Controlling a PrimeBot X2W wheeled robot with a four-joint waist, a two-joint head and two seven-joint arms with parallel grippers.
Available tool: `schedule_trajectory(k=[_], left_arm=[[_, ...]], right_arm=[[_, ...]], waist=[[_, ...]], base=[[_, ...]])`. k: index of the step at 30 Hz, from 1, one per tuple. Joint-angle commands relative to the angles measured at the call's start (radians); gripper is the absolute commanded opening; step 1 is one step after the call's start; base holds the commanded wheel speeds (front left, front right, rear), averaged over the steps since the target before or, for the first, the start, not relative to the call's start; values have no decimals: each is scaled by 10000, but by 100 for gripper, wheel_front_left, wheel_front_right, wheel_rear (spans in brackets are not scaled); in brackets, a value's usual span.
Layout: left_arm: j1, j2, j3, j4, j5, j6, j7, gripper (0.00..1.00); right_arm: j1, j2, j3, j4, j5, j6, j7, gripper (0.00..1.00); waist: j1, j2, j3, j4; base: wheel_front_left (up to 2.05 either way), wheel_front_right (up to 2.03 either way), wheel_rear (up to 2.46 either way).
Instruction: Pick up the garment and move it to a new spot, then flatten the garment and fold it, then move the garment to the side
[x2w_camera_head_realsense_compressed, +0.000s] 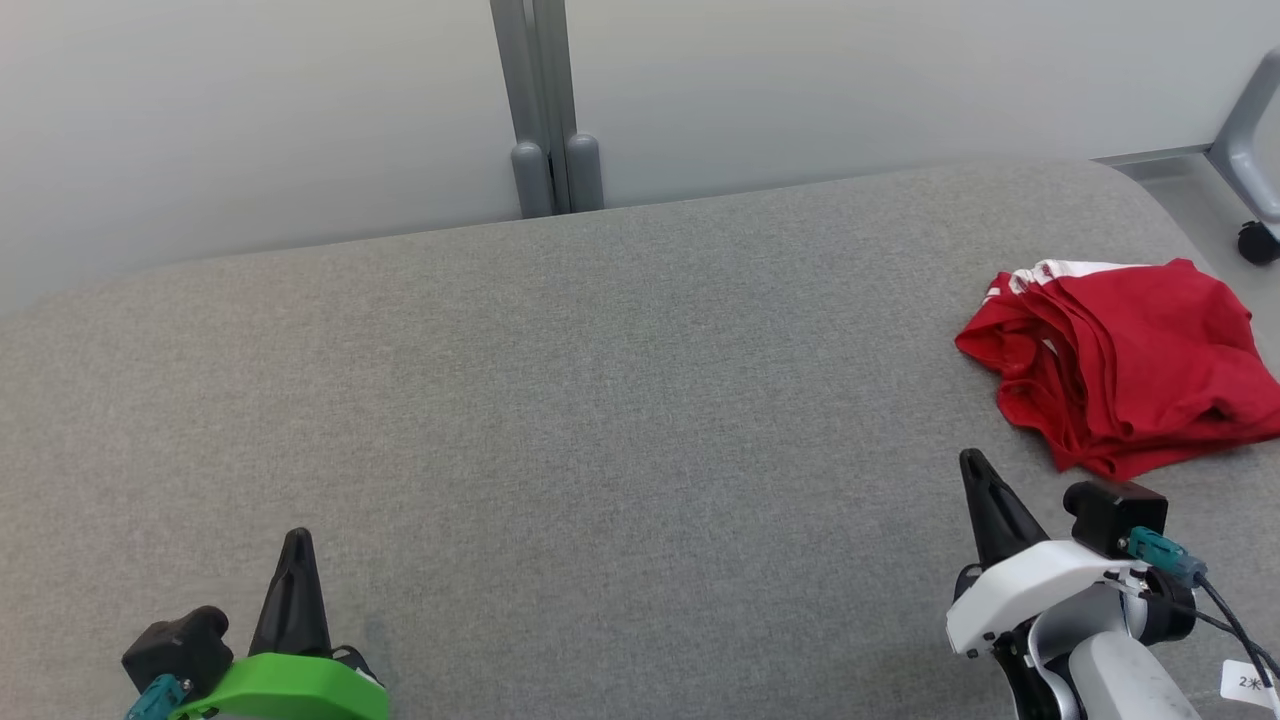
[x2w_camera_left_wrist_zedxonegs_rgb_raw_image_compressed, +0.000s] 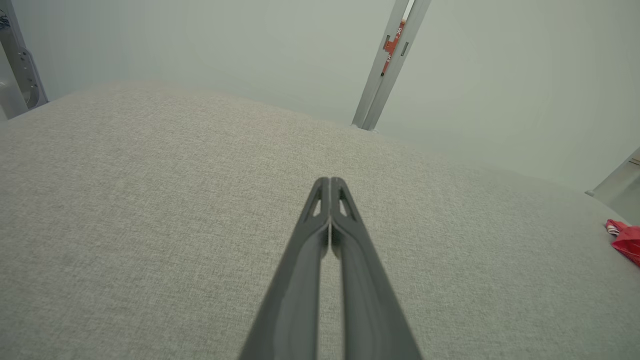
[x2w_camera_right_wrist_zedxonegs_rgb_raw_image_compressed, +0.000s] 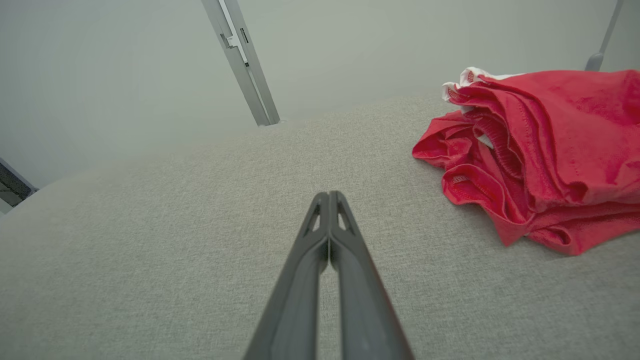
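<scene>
red garment (x2w_camera_head_realsense_compressed: 1130, 365) bunched at right end of grey cushion (x2w_camera_head_realsense_compressed: 600, 400), just beyond and right of right gripper (x2w_camera_head_realsense_compressed: 975, 470); left gripper (x2w_camera_head_realsense_compressed: 297, 545) well apart; both sets of fingers pressed together, nothing held.

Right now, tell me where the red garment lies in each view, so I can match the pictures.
Head view: red garment at the right edge, mid-height, on the grey cushion.
Left wrist view: the red garment, a sliver at the right edge, below the middle.
Right wrist view: the red garment, crumpled, at the upper right.
Shared landmark: the grey upright post behind the cushion's far edge.
</scene>
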Motion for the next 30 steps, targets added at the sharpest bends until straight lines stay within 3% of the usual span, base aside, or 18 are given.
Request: schedule_trajectory(k=[1, 30], left_arm=[[-238, 42, 65, -177, -468, -44, 82, 0], [-528, 74, 332, -388, -4730, -208, 1216, 0]], right_arm=[[-163, 12, -106, -236, 488, -1, 70, 0], [32, 178, -759, -708, 4965, -5, 984, 0]], waist=[[0, 0, 2, 9], [0, 0, 32, 173]], base=[[0, 0, 0], [0, 0, 0]])
